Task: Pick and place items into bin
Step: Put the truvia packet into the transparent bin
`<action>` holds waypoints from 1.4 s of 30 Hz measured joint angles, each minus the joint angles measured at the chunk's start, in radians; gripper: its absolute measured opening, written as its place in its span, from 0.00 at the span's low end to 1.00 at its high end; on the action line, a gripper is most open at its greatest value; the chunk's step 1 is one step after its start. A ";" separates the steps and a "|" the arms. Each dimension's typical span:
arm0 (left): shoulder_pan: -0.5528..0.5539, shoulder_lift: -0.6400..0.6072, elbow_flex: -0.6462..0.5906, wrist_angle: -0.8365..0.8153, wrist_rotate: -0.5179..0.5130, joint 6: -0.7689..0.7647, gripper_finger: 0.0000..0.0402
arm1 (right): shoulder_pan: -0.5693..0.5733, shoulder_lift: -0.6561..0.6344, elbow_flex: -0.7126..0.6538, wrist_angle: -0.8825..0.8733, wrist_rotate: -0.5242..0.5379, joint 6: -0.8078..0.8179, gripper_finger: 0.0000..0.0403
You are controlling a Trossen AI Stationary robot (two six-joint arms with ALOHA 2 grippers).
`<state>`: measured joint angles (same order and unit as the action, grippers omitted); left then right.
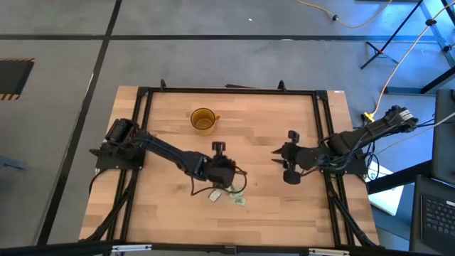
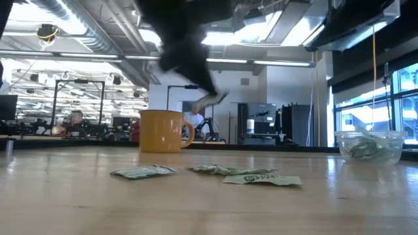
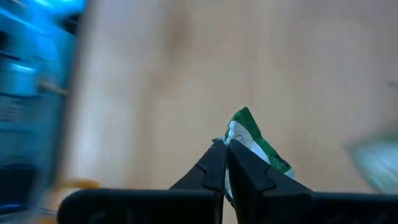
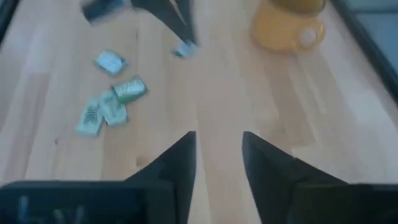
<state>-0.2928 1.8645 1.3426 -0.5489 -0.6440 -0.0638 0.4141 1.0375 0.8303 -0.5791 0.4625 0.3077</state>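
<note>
My left gripper (image 3: pixel 224 148) is shut on a small green and white packet (image 3: pixel 252 140), above the middle of the table (image 1: pixel 163 213); the right wrist view shows it (image 4: pixel 181 31) with the packet (image 4: pixel 185 48). Several more packets lie flat on the wood nearer the front edge (image 4: pixel 109 62) (image 4: pixel 129 89) (image 2: pixel 144 172). The bin (image 2: pixel 369 147), a clear cup with packets inside, stands at the right in the low view. My right gripper (image 4: pixel 217 146) hangs open over the table's right side (image 1: pixel 277 158), holding nothing. My left gripper pinches one end of the packet (image 3: pixel 231 138) between its two fingertips. The rest of the packet sticks out beyond the tips. The fingers slant downward. The packet is lifted clear of the table.
An amber cup with a handle (image 1: pixel 203 121) stands at the far middle of the table, also in the low view (image 2: pixel 163 130). A black frame (image 1: pixel 227 90) runs around the table. Bare wood lies between the two grippers.
</note>
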 joint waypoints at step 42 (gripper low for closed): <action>0.045 -0.002 0.001 0.681 -0.253 0.516 0.01 | -0.127 0.231 0.000 0.458 0.086 -0.100 0.36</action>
<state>-0.2478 1.8626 1.3434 0.1322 -0.8971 0.4527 0.2873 1.2690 0.8299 -0.1211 0.5490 0.2074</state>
